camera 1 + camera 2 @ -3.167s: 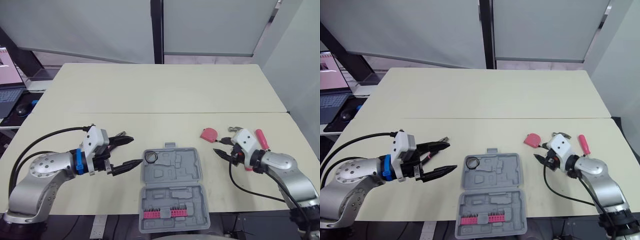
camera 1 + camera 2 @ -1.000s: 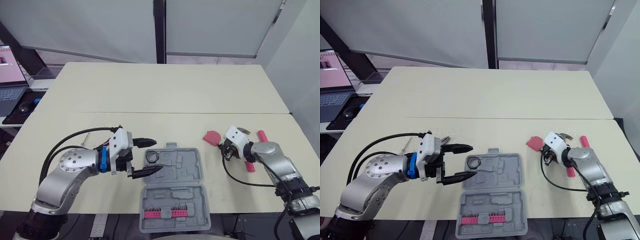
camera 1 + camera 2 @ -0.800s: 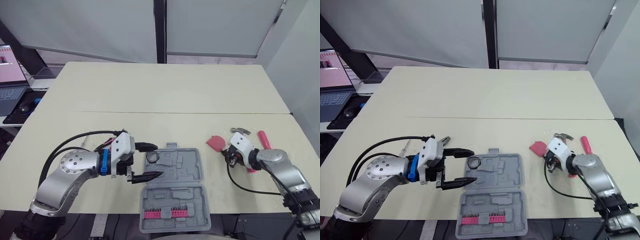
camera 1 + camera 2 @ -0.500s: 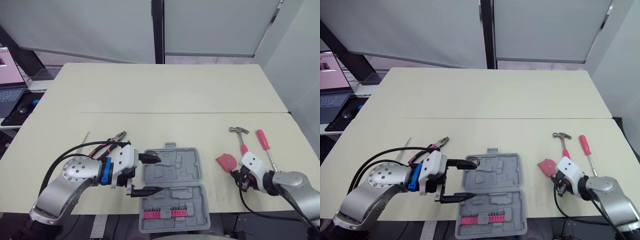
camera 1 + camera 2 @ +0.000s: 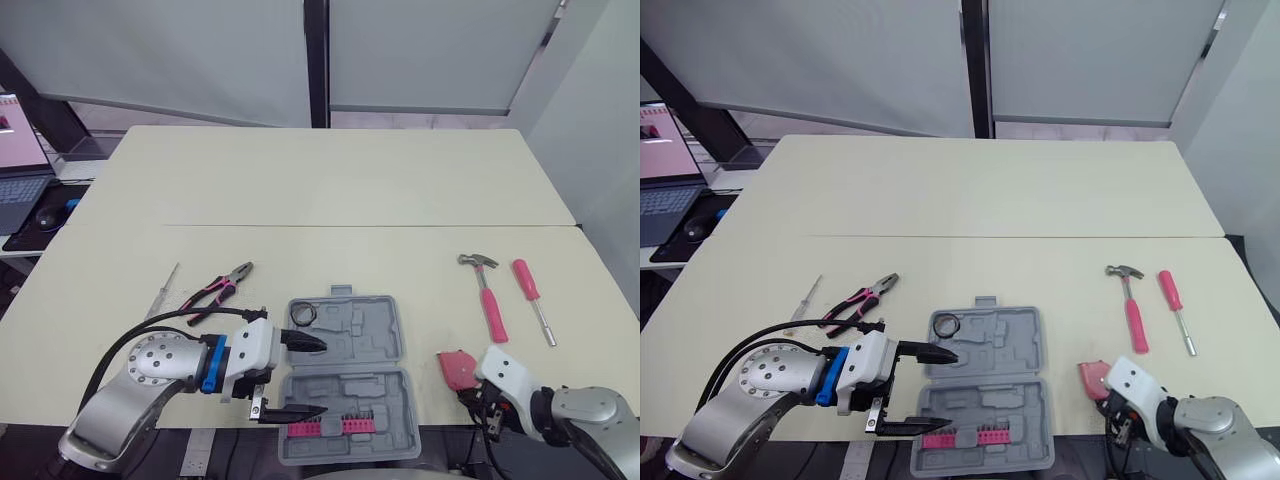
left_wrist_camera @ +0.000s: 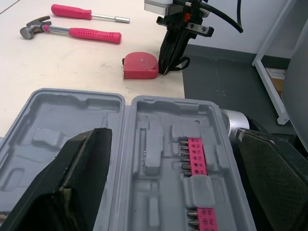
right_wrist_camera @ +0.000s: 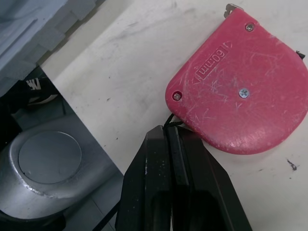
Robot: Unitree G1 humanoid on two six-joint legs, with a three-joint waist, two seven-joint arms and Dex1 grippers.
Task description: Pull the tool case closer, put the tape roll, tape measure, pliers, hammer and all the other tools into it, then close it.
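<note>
The grey tool case [image 5: 345, 375] lies open near the table's front edge, with pink bits in its nearer half and the tape roll [image 5: 303, 314] in its far left corner. My left gripper [image 5: 318, 378] stands open at the case's left side, one finger over each half. The pink tape measure [image 5: 458, 368] lies right of the case near the edge. My right gripper [image 7: 169, 134] is shut on the tape measure's black strap. The pliers [image 5: 220, 290] lie left of the case. The pink hammer [image 5: 485, 295] and a pink screwdriver [image 5: 530, 285] lie at the right.
A thin metal tool [image 5: 166, 290] lies left of the pliers. A laptop and mouse [image 5: 45, 215] sit on a side desk at the far left. The table's front edge runs under the case's nearer half and just below the tape measure.
My right gripper has dragged the tape measure by its strap toward the front edge, uncovering the hammer and screwdriver. My left gripper has pulled back toward me along the case's left side, uncovering the pliers.
</note>
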